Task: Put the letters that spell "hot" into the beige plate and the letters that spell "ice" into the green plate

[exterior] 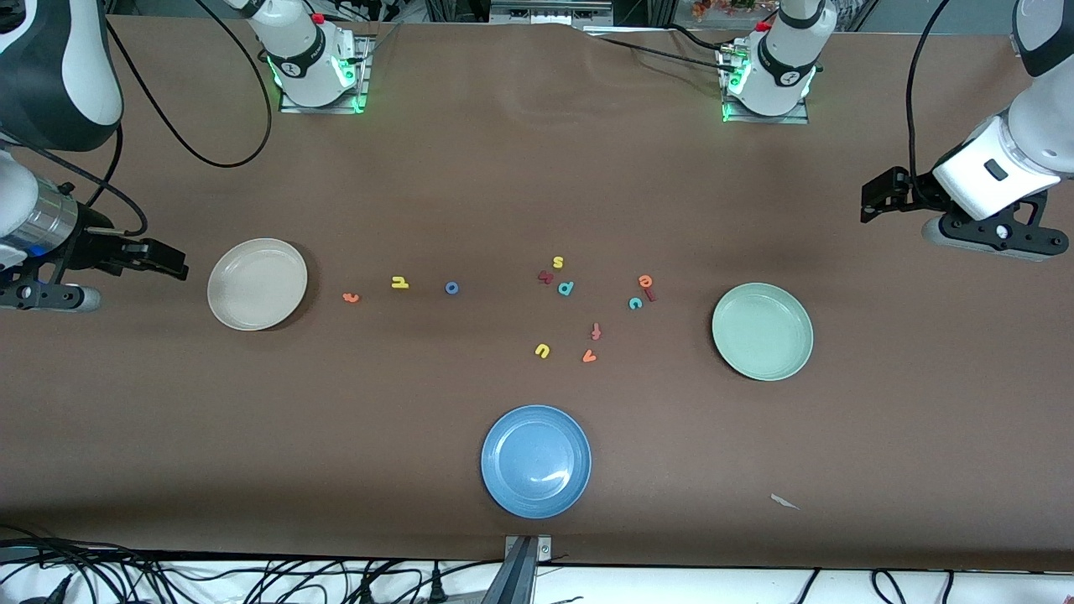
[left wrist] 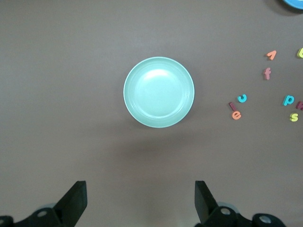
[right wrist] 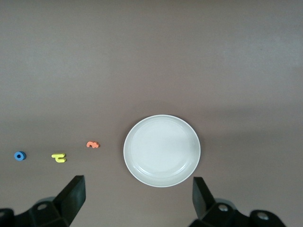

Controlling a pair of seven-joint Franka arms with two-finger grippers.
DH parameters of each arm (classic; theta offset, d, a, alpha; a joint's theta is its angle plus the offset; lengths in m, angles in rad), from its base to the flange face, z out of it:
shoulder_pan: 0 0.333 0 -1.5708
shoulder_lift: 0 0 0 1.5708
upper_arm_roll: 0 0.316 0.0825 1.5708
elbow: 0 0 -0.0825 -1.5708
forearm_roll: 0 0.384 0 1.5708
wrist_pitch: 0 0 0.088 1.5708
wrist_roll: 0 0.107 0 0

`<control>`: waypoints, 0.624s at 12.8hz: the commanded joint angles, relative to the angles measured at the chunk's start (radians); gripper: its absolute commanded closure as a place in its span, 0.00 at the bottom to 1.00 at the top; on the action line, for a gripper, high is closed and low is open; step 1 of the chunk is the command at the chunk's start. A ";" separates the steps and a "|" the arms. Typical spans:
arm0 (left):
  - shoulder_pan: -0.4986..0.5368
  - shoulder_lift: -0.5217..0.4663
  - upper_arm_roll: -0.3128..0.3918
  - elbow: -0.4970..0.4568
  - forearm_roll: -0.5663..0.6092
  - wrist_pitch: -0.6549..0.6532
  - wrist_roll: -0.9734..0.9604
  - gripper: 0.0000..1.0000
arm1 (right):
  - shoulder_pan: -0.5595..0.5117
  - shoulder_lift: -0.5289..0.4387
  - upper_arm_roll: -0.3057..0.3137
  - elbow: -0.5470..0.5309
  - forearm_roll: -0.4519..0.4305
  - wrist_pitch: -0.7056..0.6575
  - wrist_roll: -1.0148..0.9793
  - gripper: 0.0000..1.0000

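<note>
My right gripper hangs wide open and empty above the table's right-arm end, just beside the beige plate. Next come the orange t, yellow h and blue o, in 1 row. The orange e, teal c and what seems the dark red i cluster near the green plate. My left gripper waits open, holding nothing.
</note>
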 commanded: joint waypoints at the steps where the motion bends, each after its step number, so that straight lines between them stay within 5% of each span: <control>1: 0.008 0.002 -0.003 0.017 0.018 -0.026 -0.003 0.00 | 0.005 -0.004 0.002 0.005 -0.015 -0.011 0.012 0.00; 8: 0.005 0.086 -0.006 0.017 0.027 -0.024 0.009 0.00 | 0.094 0.011 0.015 -0.010 -0.014 -0.003 0.007 0.00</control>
